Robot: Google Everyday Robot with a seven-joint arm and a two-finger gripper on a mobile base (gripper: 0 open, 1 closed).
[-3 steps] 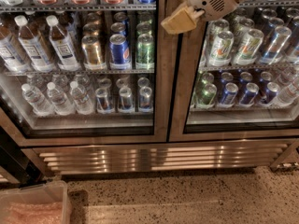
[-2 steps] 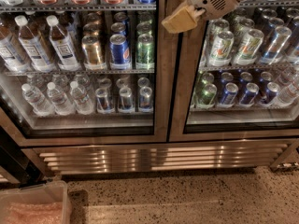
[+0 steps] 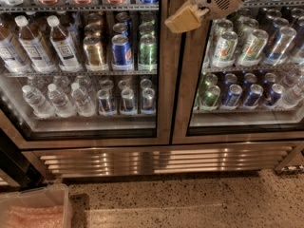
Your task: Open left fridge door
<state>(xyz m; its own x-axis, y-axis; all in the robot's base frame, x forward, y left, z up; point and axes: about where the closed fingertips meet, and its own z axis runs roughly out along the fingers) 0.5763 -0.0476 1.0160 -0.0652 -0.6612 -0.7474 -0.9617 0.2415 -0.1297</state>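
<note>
The left fridge door (image 3: 163,94) is a glass pane in a bronze-tinted steel frame. It stands shut, flush with the right door along the centre seam. Behind its glass are bottles (image 3: 61,42) and cans (image 3: 121,49) on wire shelves. My gripper (image 3: 184,18) has tan tips on a white wrist and comes in from the upper right. It is in front of the centre seam near the top, over the vertical frame where the two doors meet. It holds nothing that I can see.
The matching right door (image 3: 183,99) shows mostly cans (image 3: 223,46). A louvred steel grille (image 3: 161,158) runs below both doors. A clear plastic bin (image 3: 33,208) sits on the speckled floor (image 3: 190,203) at the bottom left. A dark edge (image 3: 12,160) stands at the far left.
</note>
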